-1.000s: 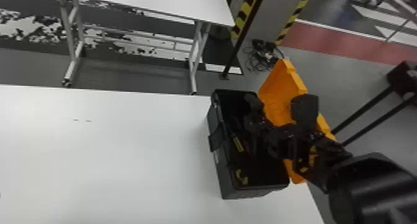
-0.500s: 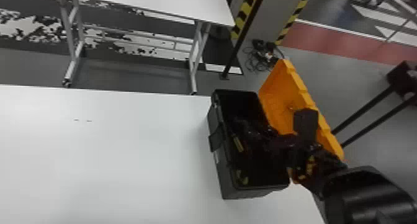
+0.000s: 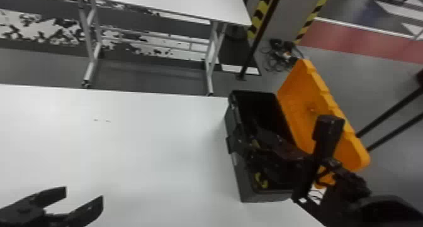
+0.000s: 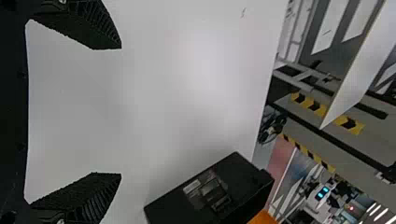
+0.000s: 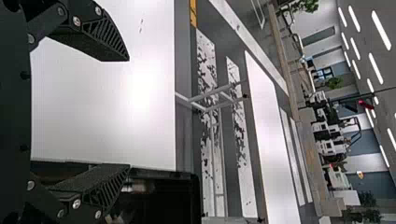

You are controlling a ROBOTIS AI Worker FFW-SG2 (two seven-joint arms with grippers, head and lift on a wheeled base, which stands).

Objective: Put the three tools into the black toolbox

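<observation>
Gray floor (image 3: 151, 80) lies past the white table (image 3: 141, 154) — and on its right end the black toolbox (image 3: 242, 179) points longways, near to far — left gripper (image 3: 84, 194) and right gripper (image 3: 247, 129) spread wide.

A broad stretch of table (image 3: 157, 141) lies open between the left gripper (image 3: 83, 194) and the toolbox (image 3: 238, 177), wide enough for a hand to cross. The toolbox's upright walls block any low pass. Its far end offers room from above; nearer, the right gripper (image 3: 247, 143) and arm crowd the opening. The raised lid (image 3: 302, 107) bars the right side.
</observation>
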